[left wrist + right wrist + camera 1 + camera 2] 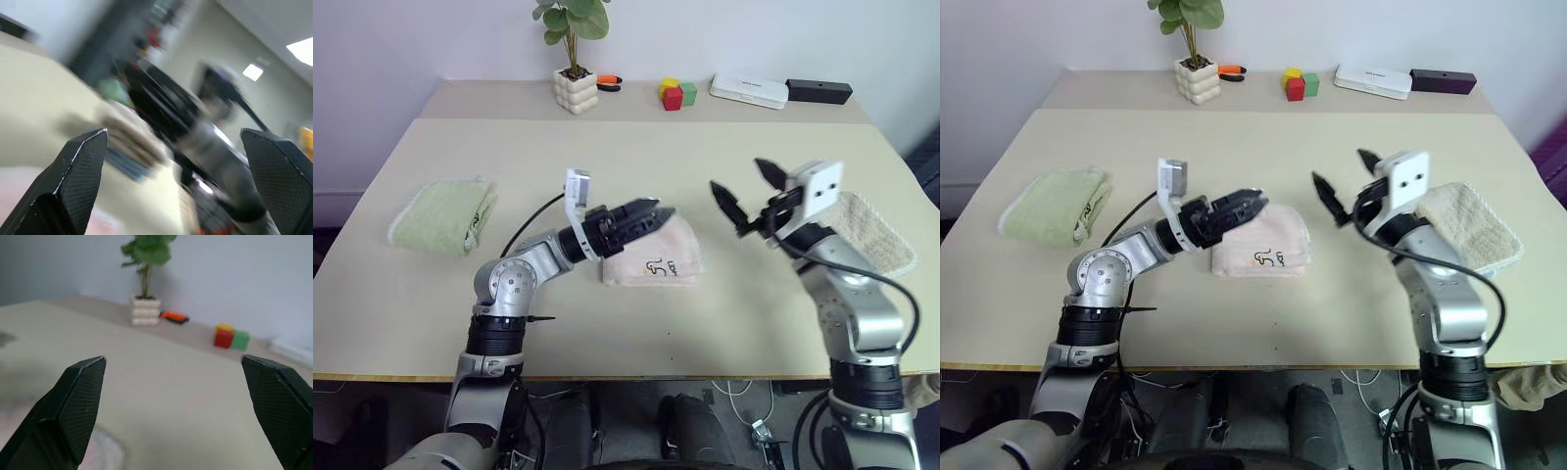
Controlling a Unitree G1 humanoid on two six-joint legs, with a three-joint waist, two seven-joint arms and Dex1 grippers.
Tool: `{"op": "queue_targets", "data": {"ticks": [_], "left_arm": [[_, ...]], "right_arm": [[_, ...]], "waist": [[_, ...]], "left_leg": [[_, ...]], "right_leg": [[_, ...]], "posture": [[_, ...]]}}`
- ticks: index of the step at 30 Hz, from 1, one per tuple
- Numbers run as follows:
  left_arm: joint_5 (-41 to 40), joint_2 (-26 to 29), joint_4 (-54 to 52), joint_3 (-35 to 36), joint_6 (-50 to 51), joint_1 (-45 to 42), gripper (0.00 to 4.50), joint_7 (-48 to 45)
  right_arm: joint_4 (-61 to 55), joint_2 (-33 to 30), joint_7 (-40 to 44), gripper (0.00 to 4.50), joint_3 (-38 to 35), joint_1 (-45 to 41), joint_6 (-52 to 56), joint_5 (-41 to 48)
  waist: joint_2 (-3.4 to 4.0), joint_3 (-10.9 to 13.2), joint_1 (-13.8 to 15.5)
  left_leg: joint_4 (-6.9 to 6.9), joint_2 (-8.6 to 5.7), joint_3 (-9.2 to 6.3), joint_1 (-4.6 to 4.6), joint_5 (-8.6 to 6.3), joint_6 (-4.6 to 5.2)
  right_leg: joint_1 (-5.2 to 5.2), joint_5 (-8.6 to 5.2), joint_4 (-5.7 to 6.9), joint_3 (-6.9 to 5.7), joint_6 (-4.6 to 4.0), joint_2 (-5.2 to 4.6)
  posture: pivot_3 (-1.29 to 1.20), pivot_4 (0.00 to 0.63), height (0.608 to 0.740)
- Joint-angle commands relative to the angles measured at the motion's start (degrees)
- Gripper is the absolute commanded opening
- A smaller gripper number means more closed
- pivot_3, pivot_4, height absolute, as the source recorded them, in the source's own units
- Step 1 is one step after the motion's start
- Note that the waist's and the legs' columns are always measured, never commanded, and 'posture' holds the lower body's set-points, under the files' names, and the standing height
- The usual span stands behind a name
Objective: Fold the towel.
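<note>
The pink towel sat folded into a small thick rectangle near the middle of the beige table, with a little dark cartoon print on its front face and a couple of characters next to it that were too small to read. The left gripper hung high above the table, its fingertips in line with the towel's back edge, fingers spread apart in the left wrist view and holding nothing. The right gripper was up in the air to the right of the towel, well apart from it, jaws wide open and empty too. A light green folded towel lay off on the left side of the table, and a cream folded towel lay on the right side behind the right arm. Along the back edge there was a potted plant in a bumpy white pot, an orange tool next to it, some yellow, red and green blocks, a flat white box and a black box, no readable labels on any of them.
</note>
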Motion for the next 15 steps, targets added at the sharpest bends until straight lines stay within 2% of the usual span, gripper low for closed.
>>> {"op": "queue_targets", "data": {"ticks": [1, 7, 10, 15], "left_arm": [[3.3, -2.4, 0.2, 3.3, -6.3, 1.6, 3.11, 7.5], [10.5, -7.1, 3.0, 0.7, -13.2, 3.2, 0.03, 13.2], [16.1, -7.9, 5.4, -3.0, -17.1, 3.0, 0.03, 13.5], [19.7, -8.7, 9.4, -4.7, -18.1, 2.0, 0.03, 15.3]], "right_arm": [[-7.5, 2.1, 0.0, 3.13, 2.8, 3.7, 3.3, 3.7], [-5.4, 9.3, -9.3, 0.02, 6.4, 2.4, 3.5, -1.3], [-2.9, 13.2, -11.3, 0.02, 10.8, 2.0, 2.0, -4.8], [1.4, 16.0, -12.3, 0.02, 12.2, -0.1, -0.1, -7.2]], "waist": [[0.00, 0.0, 0.0], [-0.01, 0.0, 0.0], [0.00, 0.0, -0.1], [0.00, 0.0, -0.1]], "left_leg": [[-0.02, 0.00, -0.01, 0.01, 0.00, 0.00], [0.04, 0.00, -0.01, 0.00, 0.00, 0.00], [0.03, 0.00, -0.01, 0.02, 0.00, -0.01], [-0.02, 0.00, 0.02, -0.03, 0.00, 0.00]], "right_leg": [[0.02, 0.00, 0.00, -0.01, 0.01, 0.00], [0.02, -0.01, -0.02, 0.00, -0.05, 0.00], [0.02, -0.02, -0.02, 0.00, -0.05, 0.01], [-0.03, 0.00, -0.01, 0.00, -0.02, 0.02]], "posture": [[0.00, 0.150, 0.735], [0.00, 0.150, 0.735], [0.00, 0.150, 0.735], [0.00, 0.150, 0.735]]}}
